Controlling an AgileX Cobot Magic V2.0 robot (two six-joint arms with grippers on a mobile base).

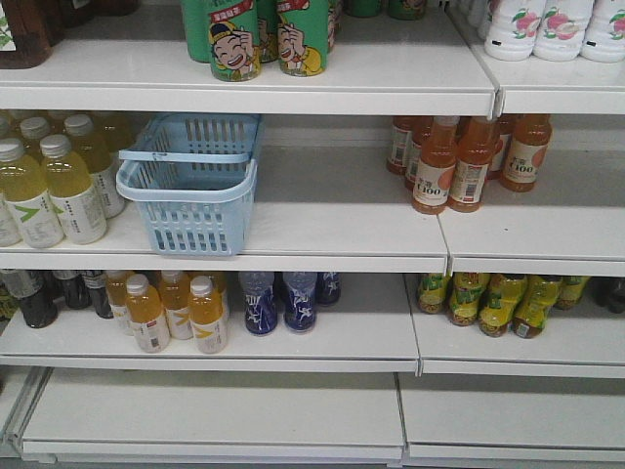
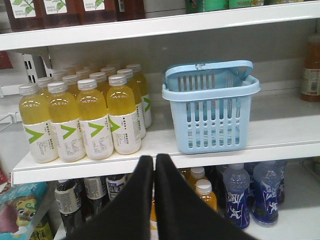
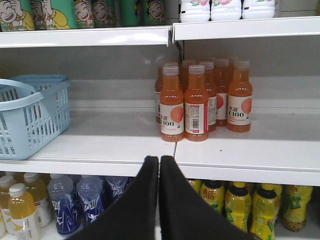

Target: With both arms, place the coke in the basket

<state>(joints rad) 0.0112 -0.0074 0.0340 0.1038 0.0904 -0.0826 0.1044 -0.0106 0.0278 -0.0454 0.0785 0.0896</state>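
The pale blue basket (image 1: 192, 183) stands on the middle shelf, left of centre, with its handles folded down; it looks empty. It also shows in the left wrist view as the basket (image 2: 210, 106) and at the left edge of the right wrist view as the basket (image 3: 30, 112). The coke is out of view. My left gripper (image 2: 154, 158) is shut with nothing in it, held in front of the shelf edge, below and left of the basket. My right gripper (image 3: 159, 159) is shut and empty too, in front of the shelf edge right of the basket. Neither arm shows in the front view.
Yellow drink bottles (image 1: 61, 188) stand close to the basket's left. Orange bottles (image 1: 459, 161) stand on the same shelf to the right. Green cans (image 1: 259, 37) sit on the shelf above. Blue bottles (image 1: 283, 298) and more drinks fill the shelf below.
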